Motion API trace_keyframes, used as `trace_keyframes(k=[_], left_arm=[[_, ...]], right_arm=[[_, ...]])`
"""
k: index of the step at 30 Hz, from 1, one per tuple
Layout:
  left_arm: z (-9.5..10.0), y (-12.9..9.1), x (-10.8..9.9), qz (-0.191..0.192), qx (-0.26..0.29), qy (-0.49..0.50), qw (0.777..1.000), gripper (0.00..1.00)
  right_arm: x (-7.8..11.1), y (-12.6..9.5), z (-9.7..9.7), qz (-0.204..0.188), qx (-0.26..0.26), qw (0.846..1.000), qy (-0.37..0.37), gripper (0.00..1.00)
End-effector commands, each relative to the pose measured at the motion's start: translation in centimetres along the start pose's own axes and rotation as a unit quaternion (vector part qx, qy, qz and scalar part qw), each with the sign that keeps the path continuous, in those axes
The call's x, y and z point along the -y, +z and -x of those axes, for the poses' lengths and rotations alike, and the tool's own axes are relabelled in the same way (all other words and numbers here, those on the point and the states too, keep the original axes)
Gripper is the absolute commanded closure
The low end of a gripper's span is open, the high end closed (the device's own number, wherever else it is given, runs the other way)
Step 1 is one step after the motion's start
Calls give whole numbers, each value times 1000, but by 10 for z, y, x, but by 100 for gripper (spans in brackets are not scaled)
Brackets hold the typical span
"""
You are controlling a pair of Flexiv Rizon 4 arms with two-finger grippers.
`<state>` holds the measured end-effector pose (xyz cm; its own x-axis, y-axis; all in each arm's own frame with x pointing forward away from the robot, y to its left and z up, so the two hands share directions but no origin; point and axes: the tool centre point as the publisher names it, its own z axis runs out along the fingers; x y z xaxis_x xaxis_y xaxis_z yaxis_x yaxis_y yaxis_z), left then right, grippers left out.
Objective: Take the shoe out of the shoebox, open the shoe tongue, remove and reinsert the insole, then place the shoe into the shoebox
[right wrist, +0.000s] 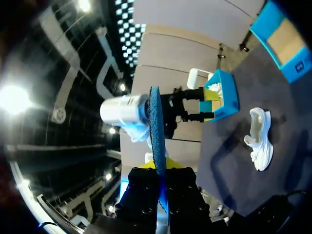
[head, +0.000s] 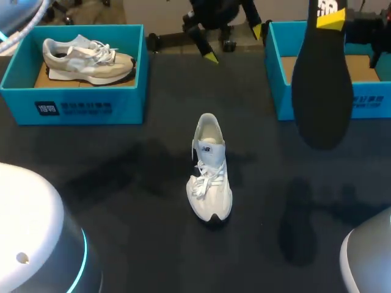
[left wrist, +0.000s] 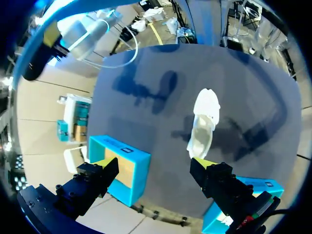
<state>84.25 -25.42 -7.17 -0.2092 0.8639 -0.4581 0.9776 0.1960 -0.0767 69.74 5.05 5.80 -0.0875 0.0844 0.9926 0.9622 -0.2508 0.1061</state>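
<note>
A white shoe [head: 209,168] [left wrist: 204,122] stands upright in the middle of the dark table, toe toward the near edge; it also shows ahead of the left fingers and beyond the insole [right wrist: 258,139]. My right gripper [head: 330,18] is high at the back right, shut on a black insole [head: 322,91] that hangs down before the empty blue shoebox [head: 366,101]. In the right wrist view the insole [right wrist: 156,131] stands edge-on between the fingers of that gripper [right wrist: 164,168]. My left gripper [head: 234,44] hovers open and empty above the table's far edge [left wrist: 153,168].
A second blue shoebox [head: 79,107] at the back left holds a beige and white shoe [head: 88,60]. The two boxes flank the left gripper: the empty one [left wrist: 134,183] by one finger, the other [left wrist: 265,187] by the other finger.
</note>
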Motion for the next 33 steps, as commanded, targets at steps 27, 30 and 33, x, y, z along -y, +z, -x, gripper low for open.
trace_keyframes(k=[27, 30, 33], left_arm=[[12, -50, 15, -118, 338, 31, 933, 0], [12, -50, 15, -118, 338, 31, 933, 0], [13, -48, 11, -114, 383, 38, 916, 0]], right_arm=[[-55, 31, 19, -5, 34, 994, 102, 100], [-55, 31, 19, -5, 34, 994, 102, 100], [-61, 40, 25, -12, 31, 992, 120, 100]])
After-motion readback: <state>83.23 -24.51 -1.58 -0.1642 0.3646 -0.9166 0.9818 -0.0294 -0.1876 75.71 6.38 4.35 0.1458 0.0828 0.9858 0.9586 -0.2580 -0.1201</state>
